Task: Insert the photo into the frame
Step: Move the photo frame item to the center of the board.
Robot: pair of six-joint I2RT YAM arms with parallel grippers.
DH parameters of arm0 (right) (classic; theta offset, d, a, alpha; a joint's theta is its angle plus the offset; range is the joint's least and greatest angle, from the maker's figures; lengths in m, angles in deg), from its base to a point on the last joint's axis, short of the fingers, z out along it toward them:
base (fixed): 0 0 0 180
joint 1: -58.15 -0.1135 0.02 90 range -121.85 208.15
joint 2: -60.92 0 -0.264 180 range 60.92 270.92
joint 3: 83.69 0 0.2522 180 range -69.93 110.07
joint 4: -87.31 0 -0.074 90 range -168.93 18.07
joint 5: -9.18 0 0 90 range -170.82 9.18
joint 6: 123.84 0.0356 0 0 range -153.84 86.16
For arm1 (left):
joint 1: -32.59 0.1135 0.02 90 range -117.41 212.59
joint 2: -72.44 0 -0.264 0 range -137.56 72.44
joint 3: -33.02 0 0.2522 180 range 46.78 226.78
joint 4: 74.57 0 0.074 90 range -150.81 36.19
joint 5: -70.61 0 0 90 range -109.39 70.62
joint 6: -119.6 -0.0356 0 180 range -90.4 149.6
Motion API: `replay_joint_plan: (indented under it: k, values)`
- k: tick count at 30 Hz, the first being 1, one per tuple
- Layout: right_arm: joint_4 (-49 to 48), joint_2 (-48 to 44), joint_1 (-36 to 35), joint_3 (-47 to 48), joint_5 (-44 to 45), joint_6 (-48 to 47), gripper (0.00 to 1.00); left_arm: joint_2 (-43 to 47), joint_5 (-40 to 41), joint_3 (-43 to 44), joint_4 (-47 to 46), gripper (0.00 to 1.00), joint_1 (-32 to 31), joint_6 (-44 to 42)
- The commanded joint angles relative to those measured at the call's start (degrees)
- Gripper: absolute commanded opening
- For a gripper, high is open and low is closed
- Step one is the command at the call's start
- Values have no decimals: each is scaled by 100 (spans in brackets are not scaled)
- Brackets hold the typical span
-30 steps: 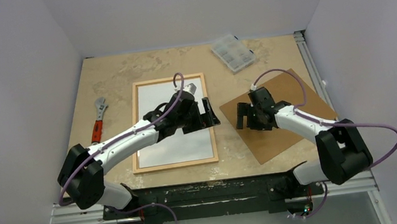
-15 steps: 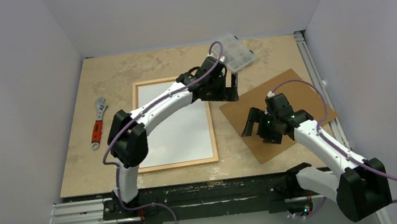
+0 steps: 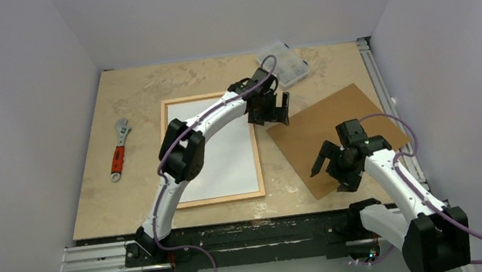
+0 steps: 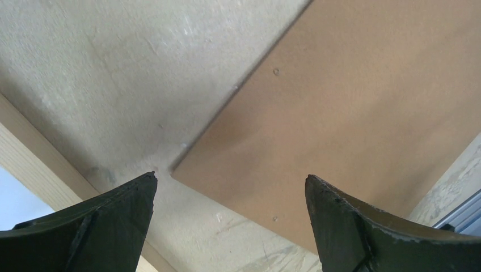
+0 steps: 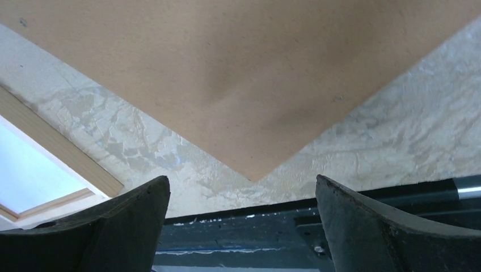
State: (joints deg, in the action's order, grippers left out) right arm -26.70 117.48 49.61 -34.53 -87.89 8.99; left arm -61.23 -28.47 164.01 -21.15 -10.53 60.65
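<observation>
Top external: my left pincer [image 3: 277, 111] swung off the frame [image 3: 258, 155] to the backing board [image 3: 341, 124] at 3 o'clock; right pincer [image 3: 327, 170] retreated; both spread, empty; photo [image 3: 219, 152] seemingly seated.

My two arms: white shells, black joints.
White tubular links [image 3: 216, 116] run between chunky black joint housings [image 3: 183, 158], and a purple cable [image 3: 269, 61] loops along each arm behind the left gripper [image 3: 282, 111] and right gripper [image 3: 327, 178]. On my wrist feeds the fingers [image 4: 102, 226] are dark, matt, wedge-shaped, with slightly scuffed edges.
</observation>
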Motion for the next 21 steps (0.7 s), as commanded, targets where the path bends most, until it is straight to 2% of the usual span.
replay_joint_plan:
  k: [1, 9, 21]
  values:
    - [550, -296, 74, 28, 180, 671, 99, -261, -424, 586, -51, 100, 194, 245]
    - [381, -765, 97, -365, 688, 1225, 98, -848, -732, 1184, -11, 100, 199, 616]
    - [-1030, 201, 194, -860, 723, 1281, 98, -951, -1382, 1071, -226, 100, 147, 772]
